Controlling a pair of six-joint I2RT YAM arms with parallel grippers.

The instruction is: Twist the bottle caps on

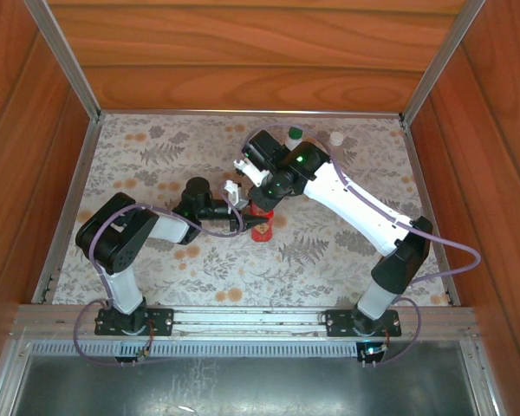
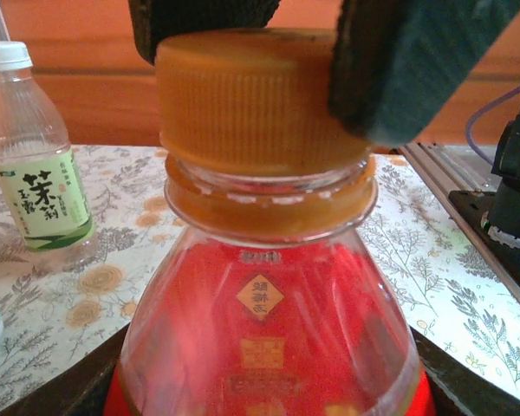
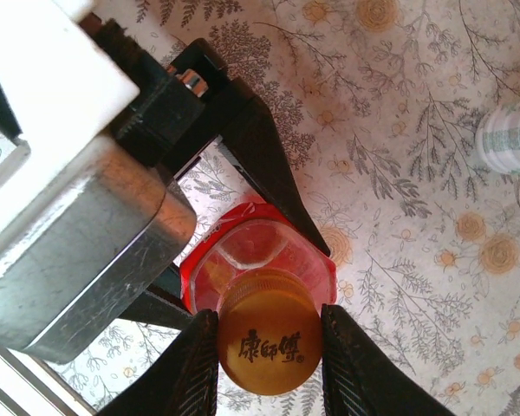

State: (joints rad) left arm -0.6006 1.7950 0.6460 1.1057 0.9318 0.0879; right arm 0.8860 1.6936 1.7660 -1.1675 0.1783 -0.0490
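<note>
Right claw [image 3: 269, 360] is clamped on the orange cap [image 3: 269, 334], one finger on each side. Through its wrist camera I look straight down on the cap's printed top. The cap sits on the neck of the red bottle [image 2: 269, 329]. From the left wrist camera I see it just above the collar ring, with the right claw's dark pads [image 2: 416, 61] pressed against its ribbed side. How far it is threaded on I cannot tell.

Left claw [image 3: 251, 273] is part open around the red bottle's body, lower down, one black finger on each side. The bottle stands upright near the middle of the flowered table [image 1: 156, 251], with both claws meeting over it.

Well apart from it, toward the far edge, stands the clear bottle [image 2: 35, 173] with a pale green label, and its white cap [image 2: 4, 54] is on. In the overhead view a green cap [image 1: 293, 133] shows just left of it, close behind the right arm [image 1: 364, 208]. What that cap sits on is hidden from me.
</note>
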